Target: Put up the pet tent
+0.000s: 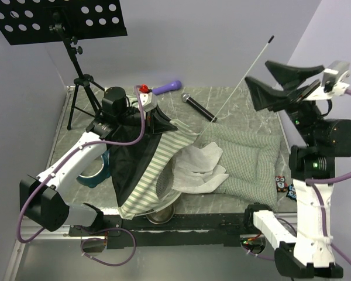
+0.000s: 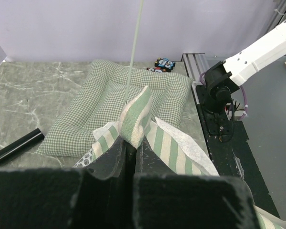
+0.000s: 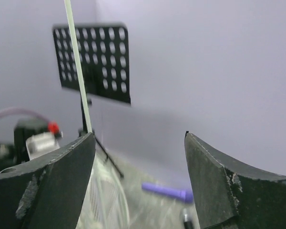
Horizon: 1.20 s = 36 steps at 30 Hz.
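This was a robotics lab test cell, not a lived-in room. A marbled counter [image 1: 240, 102] was boxed in at its back and sides by bare lavender walls [image 1: 210, 41], and a metal rail [image 1: 205, 222] along its near edge carried a white left arm [image 1: 76, 161] and right arm [image 1: 310, 222] trailing purple cables [image 1: 142, 123]. A black perforated stand [image 1: 58, 20] on a tripod stood at the counter's back-left corner.

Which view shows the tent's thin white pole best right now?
Top external: the pole shows most of its length, slanting from near the cushion mat up to its dark tip. Left wrist shows only a stretch running down into the striped fabric; right wrist only a blurred stretch.
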Each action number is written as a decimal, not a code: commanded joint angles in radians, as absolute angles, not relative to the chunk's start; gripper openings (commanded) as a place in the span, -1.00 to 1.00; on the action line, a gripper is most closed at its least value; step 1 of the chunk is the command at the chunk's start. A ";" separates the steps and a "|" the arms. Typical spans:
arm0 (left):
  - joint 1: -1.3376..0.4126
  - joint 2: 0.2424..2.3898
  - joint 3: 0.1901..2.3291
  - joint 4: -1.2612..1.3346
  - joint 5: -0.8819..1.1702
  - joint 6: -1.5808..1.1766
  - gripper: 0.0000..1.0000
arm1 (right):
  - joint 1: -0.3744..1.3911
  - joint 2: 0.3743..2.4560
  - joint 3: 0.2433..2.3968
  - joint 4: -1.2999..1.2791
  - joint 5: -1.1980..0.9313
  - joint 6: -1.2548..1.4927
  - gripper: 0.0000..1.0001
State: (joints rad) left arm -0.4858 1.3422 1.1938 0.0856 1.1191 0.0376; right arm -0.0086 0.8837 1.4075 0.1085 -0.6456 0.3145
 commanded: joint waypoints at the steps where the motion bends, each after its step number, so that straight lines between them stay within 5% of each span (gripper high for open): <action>1: -0.488 1.327 1.232 0.143 1.158 0.020 -0.99 | -0.020 0.963 1.489 0.484 -0.689 0.504 0.59; 10: -0.485 1.333 1.230 0.201 1.157 -0.049 -0.99 | -0.020 1.025 1.566 0.632 -0.745 0.589 0.44; 21: -0.454 1.339 1.229 0.272 1.164 -0.120 -0.99 | -0.021 0.842 1.456 0.382 -0.730 0.440 0.52; 36: -0.491 1.341 1.250 0.196 1.198 -0.038 -0.99 | -0.014 1.074 1.687 0.491 -0.646 0.620 0.39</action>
State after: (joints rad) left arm -0.4690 1.3594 1.1957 0.1963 1.1614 -0.0856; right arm -0.0177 1.0103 1.6382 0.4618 -0.6762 0.5610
